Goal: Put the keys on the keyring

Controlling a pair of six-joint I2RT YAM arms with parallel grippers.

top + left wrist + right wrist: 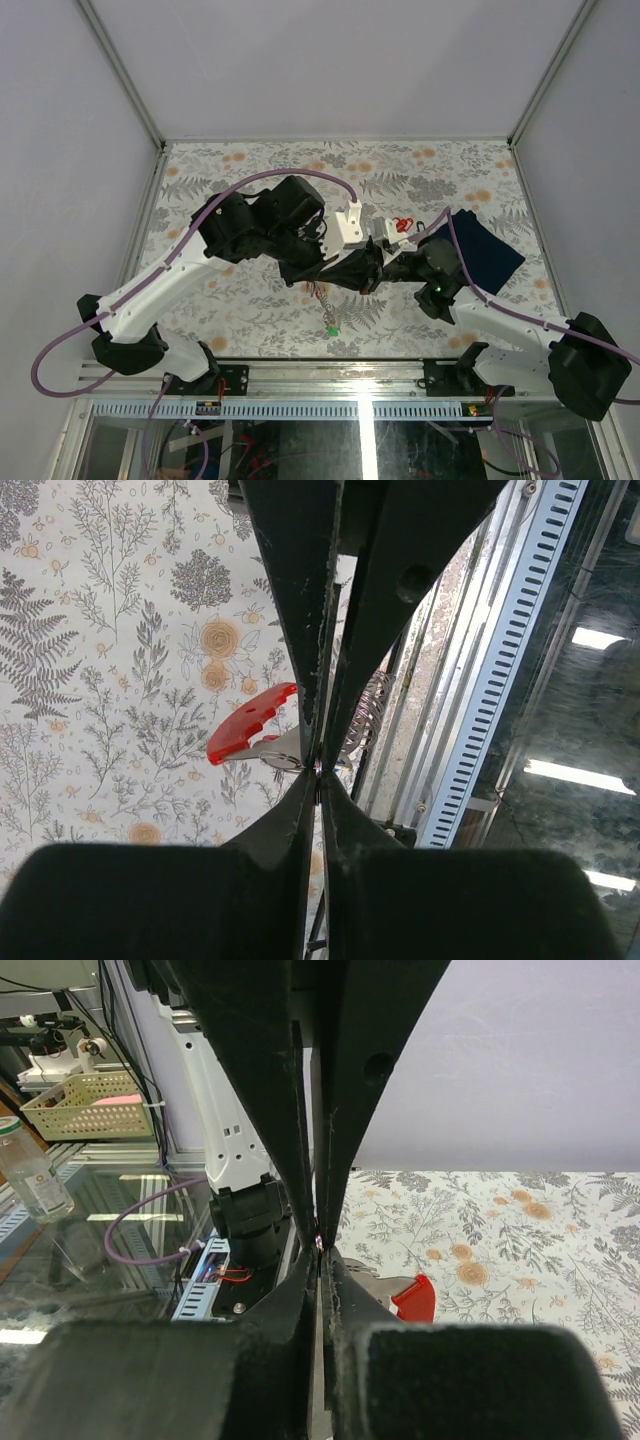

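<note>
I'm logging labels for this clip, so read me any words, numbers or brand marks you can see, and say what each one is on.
None can be read.
The red key tag shows no print.
The bottle off the table is too blurred to tell.

No writing, label, brand, number or sign could be read in any of the three views. The red tag point(250, 723) near the middle of the left wrist view showed no legible marking. The bottle point(28, 1175) at the left edge of the right wrist view was too blurred for any lettering on it to be made out.
</note>
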